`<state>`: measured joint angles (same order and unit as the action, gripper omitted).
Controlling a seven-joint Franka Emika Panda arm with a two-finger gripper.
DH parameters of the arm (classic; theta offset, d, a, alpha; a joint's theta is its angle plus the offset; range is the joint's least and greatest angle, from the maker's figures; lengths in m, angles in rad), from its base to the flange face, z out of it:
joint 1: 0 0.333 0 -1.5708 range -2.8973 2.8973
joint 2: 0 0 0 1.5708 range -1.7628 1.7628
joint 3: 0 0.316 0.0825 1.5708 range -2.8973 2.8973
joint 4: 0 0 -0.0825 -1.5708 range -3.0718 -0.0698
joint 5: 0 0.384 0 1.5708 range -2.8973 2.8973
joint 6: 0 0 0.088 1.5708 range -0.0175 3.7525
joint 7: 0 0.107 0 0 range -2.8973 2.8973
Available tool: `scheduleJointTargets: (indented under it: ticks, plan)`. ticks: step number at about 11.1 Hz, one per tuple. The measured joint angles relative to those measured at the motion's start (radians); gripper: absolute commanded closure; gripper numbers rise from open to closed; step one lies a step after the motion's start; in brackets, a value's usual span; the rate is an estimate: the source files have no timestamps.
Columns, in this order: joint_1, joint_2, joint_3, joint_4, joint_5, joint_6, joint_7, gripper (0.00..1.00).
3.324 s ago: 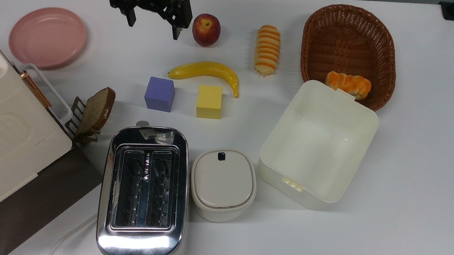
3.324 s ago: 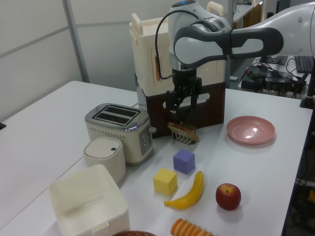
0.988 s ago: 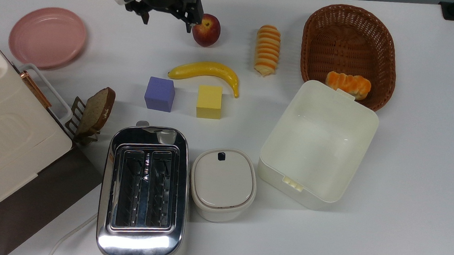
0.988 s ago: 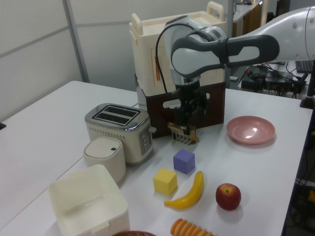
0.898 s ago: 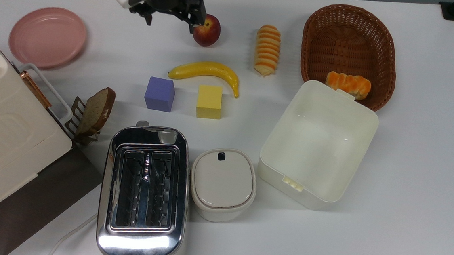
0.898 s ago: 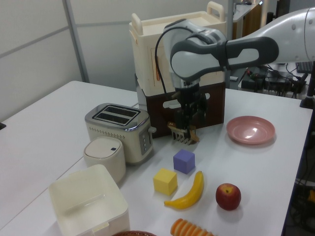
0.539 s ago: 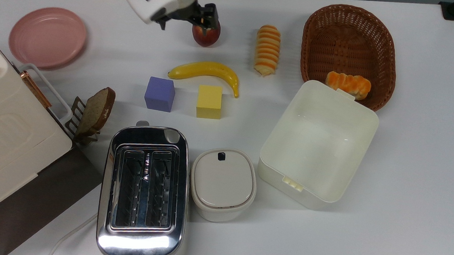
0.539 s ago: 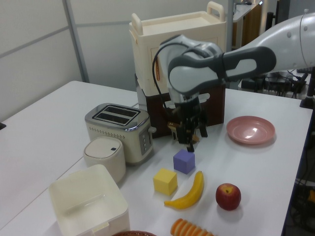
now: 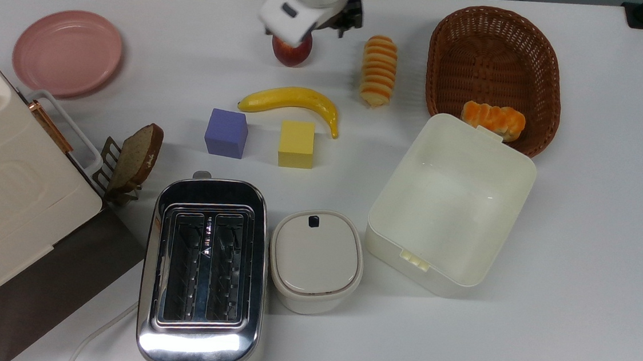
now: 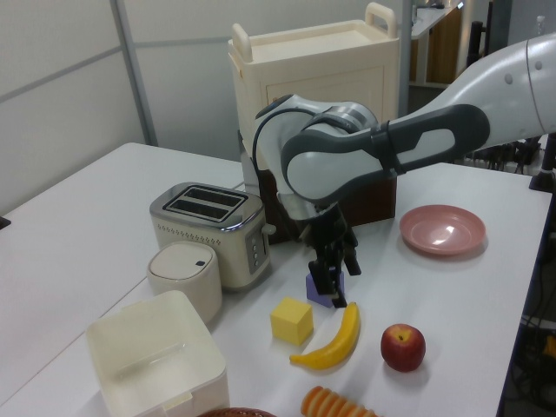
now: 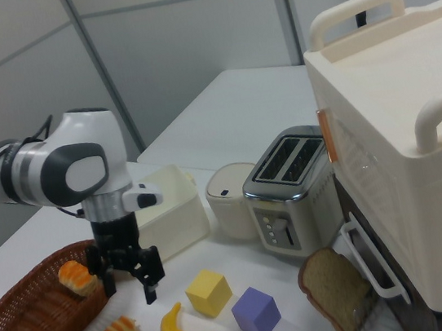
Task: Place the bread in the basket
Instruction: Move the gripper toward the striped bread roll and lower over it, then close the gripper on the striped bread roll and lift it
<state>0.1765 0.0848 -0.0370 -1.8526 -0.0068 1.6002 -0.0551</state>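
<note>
— Where do we stand? Nearest us in the top view are the chrome two-slot toaster and the cream square plastic tub; beyond them the yellow foam cube and the curved yellow banana.

— And past those lies our target, the long spiral bread roll with orange and cream ridges, flat on the white table, just beside the reddish-brown oval wicker basket but outside it. A lumpy orange-topped bun already sits inside the basket.

— Our claw?

— Spread open and empty, hanging above the table between the red peach and the roll.

— So we're on the approach. To do it well, we should centre over the roll's thick middle, set the fingers across its width rather than along its length, and come straight down.

— Agreed, and we should squeeze gently; it looks soft. Then lift high enough to clear the basket's rim and release away from the bun.
</note>
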Motion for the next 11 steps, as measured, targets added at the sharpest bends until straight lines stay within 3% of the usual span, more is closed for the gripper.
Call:
scheduleJointTargets:
  ticks: [3,7,10,11]
  plan:
    - [0.033,-0.026,0.051,-0.066,0.0,0.022,0.087,0.0]
    - [0.096,-0.011,0.13,-0.193,0.0,0.202,0.27,0.0]
    - [0.124,0.057,0.143,-0.207,0.0,0.288,0.361,0.0]
    - [0.136,0.089,0.143,-0.208,-0.004,0.312,0.389,0.07]
